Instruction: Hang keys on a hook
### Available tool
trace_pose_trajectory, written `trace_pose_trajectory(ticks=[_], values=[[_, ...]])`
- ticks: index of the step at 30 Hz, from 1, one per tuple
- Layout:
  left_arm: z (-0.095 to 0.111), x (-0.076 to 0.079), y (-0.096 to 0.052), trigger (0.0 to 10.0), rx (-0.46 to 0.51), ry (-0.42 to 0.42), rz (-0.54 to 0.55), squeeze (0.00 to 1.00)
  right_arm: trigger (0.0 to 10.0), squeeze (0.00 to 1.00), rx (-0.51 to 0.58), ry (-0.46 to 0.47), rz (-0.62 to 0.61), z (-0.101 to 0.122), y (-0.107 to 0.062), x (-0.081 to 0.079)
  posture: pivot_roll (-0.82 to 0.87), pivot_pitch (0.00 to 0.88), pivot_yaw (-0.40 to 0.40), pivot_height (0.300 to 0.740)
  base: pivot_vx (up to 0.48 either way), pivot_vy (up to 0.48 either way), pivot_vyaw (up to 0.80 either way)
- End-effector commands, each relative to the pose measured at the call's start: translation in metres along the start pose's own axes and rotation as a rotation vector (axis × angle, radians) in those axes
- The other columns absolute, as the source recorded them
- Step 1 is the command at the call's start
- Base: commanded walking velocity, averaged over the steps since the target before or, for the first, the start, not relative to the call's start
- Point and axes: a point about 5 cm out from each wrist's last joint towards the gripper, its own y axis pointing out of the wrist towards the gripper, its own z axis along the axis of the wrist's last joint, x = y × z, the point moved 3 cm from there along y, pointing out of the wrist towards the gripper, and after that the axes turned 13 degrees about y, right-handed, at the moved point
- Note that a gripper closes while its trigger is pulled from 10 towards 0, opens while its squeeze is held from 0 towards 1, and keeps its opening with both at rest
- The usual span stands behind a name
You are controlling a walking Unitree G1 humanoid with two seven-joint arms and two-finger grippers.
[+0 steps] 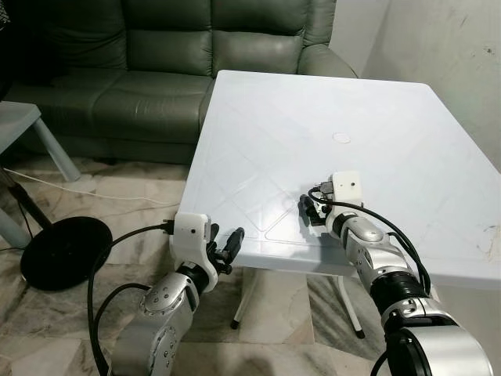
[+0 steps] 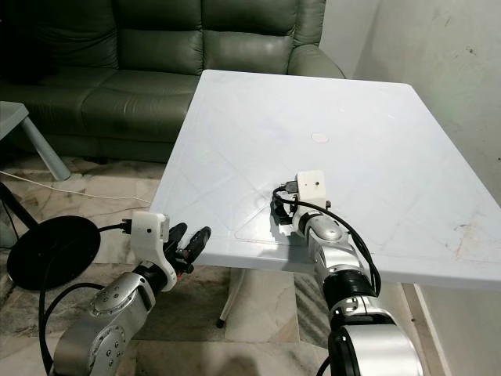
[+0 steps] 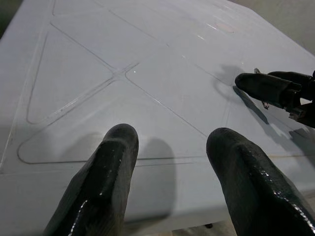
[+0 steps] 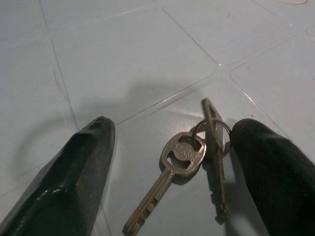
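Note:
A bunch of two metal keys (image 4: 192,164) on a ring lies flat on the white plastic table (image 1: 329,102), near its front edge. My right gripper (image 4: 172,132) rests low on the table and is open. One black finger stands on each side of the keys, neither touching them. In the left eye view, that gripper (image 1: 310,210) lies just past the table's front edge. My left gripper (image 1: 228,249) hovers at the table's front edge, left of the right one. It is open with nothing between its fingers (image 3: 113,162).
A dark green leather sofa (image 1: 164,63) stands behind the table. A black round base (image 1: 66,251) with a cable lies on the marble floor at the left, near a small grey table (image 1: 19,125). A white wall (image 1: 454,47) runs along the right.

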Motion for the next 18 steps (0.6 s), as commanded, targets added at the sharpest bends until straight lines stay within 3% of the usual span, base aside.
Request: trace_pose_trajectory(ticks=[1,3,4,6,7,9,10,11,13,18], values=[[-0.0003,0.0007,-0.0026,10.0,-0.006,0.0,0.003,0.0,5.5,0.0,-0.007,-0.015,-0.024,0.0003,0.0006,0.0023,0.06,0.132,-0.071,0.74,0.0,0.0,0.0],[-0.0005,0.0007,-0.0027,10.0,-0.008,0.0,0.004,0.0,5.9,0.0,-0.014,0.004,-0.016,-0.0008,0.0008,0.0012,0.06,0.132,-0.071,0.74,0.0,0.0,0.0],[-0.0005,0.0006,-0.0027,10.0,-0.008,0.0,0.004,0.0,9.2,0.0,-0.021,-0.007,-0.026,-0.0012,0.0011,0.002,0.06,0.132,-0.071,0.74,0.0,0.0,0.0],[-0.0004,0.0006,-0.0029,10.0,-0.008,-0.001,0.006,0.0,5.3,0.0,-0.019,-0.007,-0.027,-0.0009,0.0012,0.0021,0.06,0.133,-0.072,0.74,0.0,0.0,0.0],[-0.0004,0.0005,-0.0029,10.0,-0.009,-0.001,0.006,0.0,6.2,0.0,-0.019,-0.007,-0.028,-0.0008,0.0012,0.0022,0.06,0.133,-0.072,0.74,0.0,0.0,0.0],[-0.0005,0.0002,-0.003,10.0,-0.009,-0.001,0.008,0.0,1.8,0.0,-0.008,0.002,-0.021,0.0006,0.001,0.0015,0.06,0.133,-0.072,0.74,0.0,0.0,0.0],[-0.0005,0.0001,-0.003,10.0,-0.009,-0.001,0.008,0.0,2.0,0.0,-0.005,0.003,-0.02,0.001,0.001,0.0013,0.06,0.133,-0.072,0.74,0.0,0.0,0.0],[-0.0006,0.0,-0.0032,10.0,-0.009,-0.001,0.009,0.0,0.0,0.0,0.002,0.002,-0.021,0.0016,0.0008,0.0013,0.06,0.134,-0.073,0.74,0.0,0.0,0.0],[-0.0006,0.0,-0.0036,10.0,-0.01,-0.002,0.012,0.0,0.0,0.0,-0.015,-0.035,-0.04,0.0002,0.0011,0.0026,0.06,0.134,-0.073,0.74,0.0,0.0,0.0],[-0.0009,0.0001,-0.0036,10.0,-0.013,-0.001,0.013,0.0,0.0,0.0,0.005,-0.029,-0.026,0.0021,0.0007,0.0014,0.06,0.135,-0.074,0.74,0.0,0.0,0.0]])
